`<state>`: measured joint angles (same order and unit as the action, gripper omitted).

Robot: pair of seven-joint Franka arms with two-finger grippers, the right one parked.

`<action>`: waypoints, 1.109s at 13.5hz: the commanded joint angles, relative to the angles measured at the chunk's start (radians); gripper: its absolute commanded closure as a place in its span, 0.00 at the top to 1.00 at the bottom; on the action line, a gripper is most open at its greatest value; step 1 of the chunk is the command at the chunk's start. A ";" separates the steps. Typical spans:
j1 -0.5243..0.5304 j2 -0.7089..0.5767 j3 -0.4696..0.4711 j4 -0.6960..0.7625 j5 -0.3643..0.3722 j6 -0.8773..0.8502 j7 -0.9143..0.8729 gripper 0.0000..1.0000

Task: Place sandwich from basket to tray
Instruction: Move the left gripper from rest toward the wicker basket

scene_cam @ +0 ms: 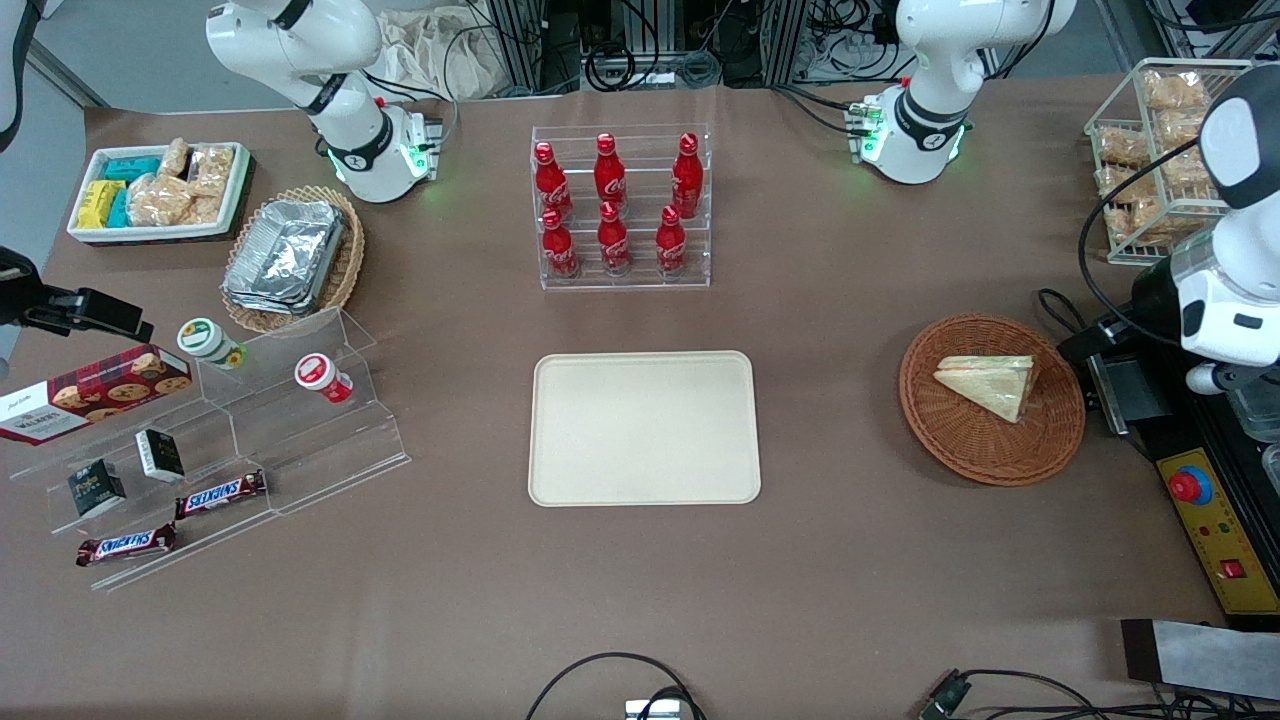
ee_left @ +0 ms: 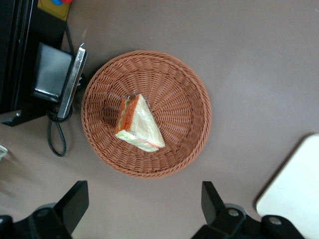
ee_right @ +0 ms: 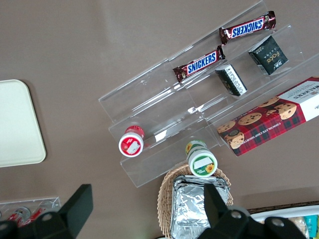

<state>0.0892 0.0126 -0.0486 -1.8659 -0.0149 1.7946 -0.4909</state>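
Sandwich (scene_cam: 988,384) sits in the round wicker basket (scene_cam: 960,450), right-middle of the front frame, lying flat on a broad face, cut edge with orange and green filling showing. Clear wrap over it; in the wrist shot (ee_left: 138,124) it rests off-centre, toward the rim nearest the black box.

Risks as I see them: the wrap looks slick and the bread soft, so a pinch across the wedge could slide off or crush it. Lying low in a shallow bowl, the fingers could catch the weave or rim on descent and drag the basket instead. A grab on wrap only may let the sandwich swing or drop before the tray.

My gripper (ee_left: 142,206) hangs above the table just outside the basket rim, not over the sandwich; fingers spread wide, nothing between them. I need to shift over the wedge first.

Tray (scene_cam: 643,427) is bare, centre of the front frame, well apart from the basket. Cola rack (scene_cam: 620,205) stands above the tray in the frame, out of the carry path, I judge.
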 commanded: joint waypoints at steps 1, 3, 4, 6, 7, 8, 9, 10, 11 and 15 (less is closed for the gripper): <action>0.024 -0.066 -0.004 -0.142 -0.029 0.115 -0.058 1.00; 0.063 -0.088 -0.005 -0.231 -0.072 0.214 -0.070 1.00; 0.064 -0.100 -0.005 -0.269 -0.088 0.259 -0.077 1.00; 0.066 -0.106 -0.004 -0.329 -0.096 0.336 -0.103 1.00; 0.066 -0.103 -0.005 -0.340 -0.096 0.359 -0.122 1.00; 0.066 -0.099 -0.004 -0.348 -0.096 0.376 -0.141 1.00; 0.066 -0.099 -0.004 -0.361 -0.097 0.397 -0.155 1.00; 0.066 -0.099 -0.005 -0.381 -0.111 0.432 -0.158 1.00; 0.066 -0.099 -0.004 -0.409 -0.126 0.477 -0.162 1.00; 0.066 -0.082 -0.005 -0.499 -0.189 0.635 -0.164 1.00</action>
<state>0.1509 -0.0484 -0.0475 -2.3114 -0.1682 2.3680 -0.6408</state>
